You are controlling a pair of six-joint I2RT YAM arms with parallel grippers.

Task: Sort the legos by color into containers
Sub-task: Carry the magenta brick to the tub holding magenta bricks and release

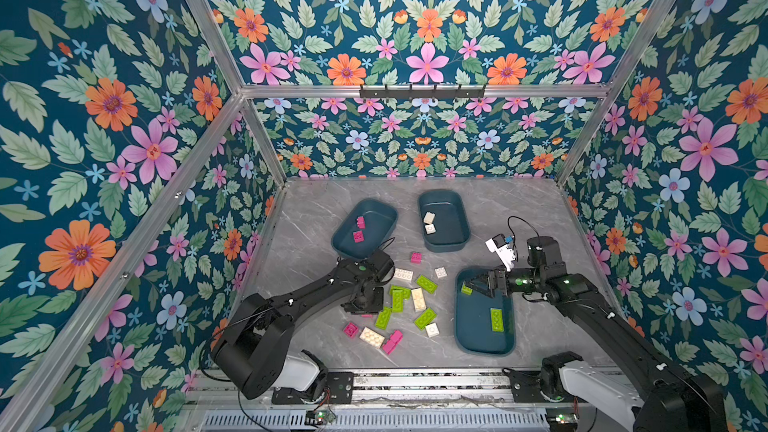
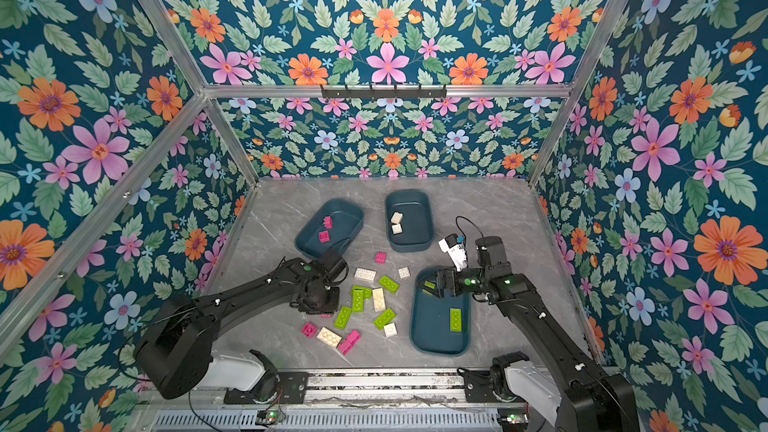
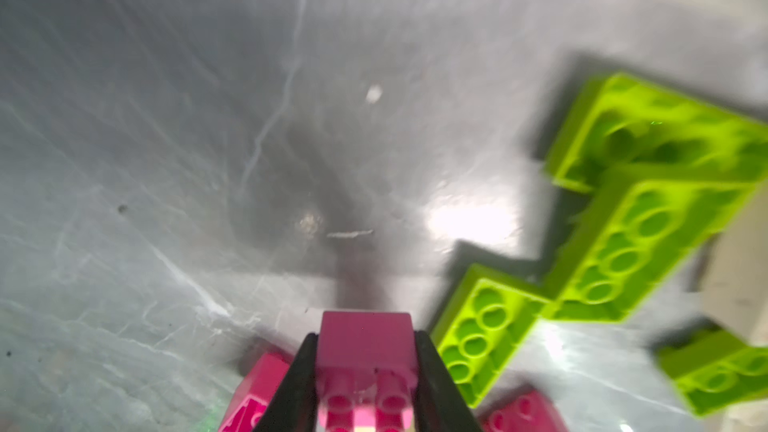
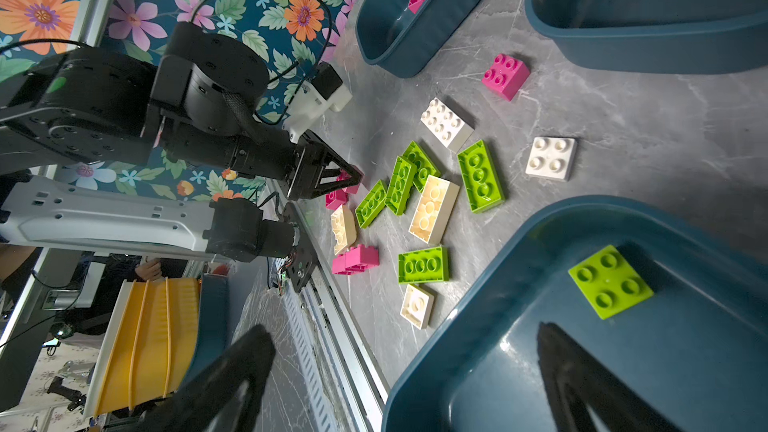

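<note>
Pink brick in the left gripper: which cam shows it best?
Left wrist view: the pink brick fills the foreground, gripped in the left gripper, studs visible. Right wrist view shows it small and side-on at the fingertips. In both top views the left arm hides it.

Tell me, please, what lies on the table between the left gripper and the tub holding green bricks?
In both top views, loose lime green bricks and a cream oblong brick lie there.
</note>
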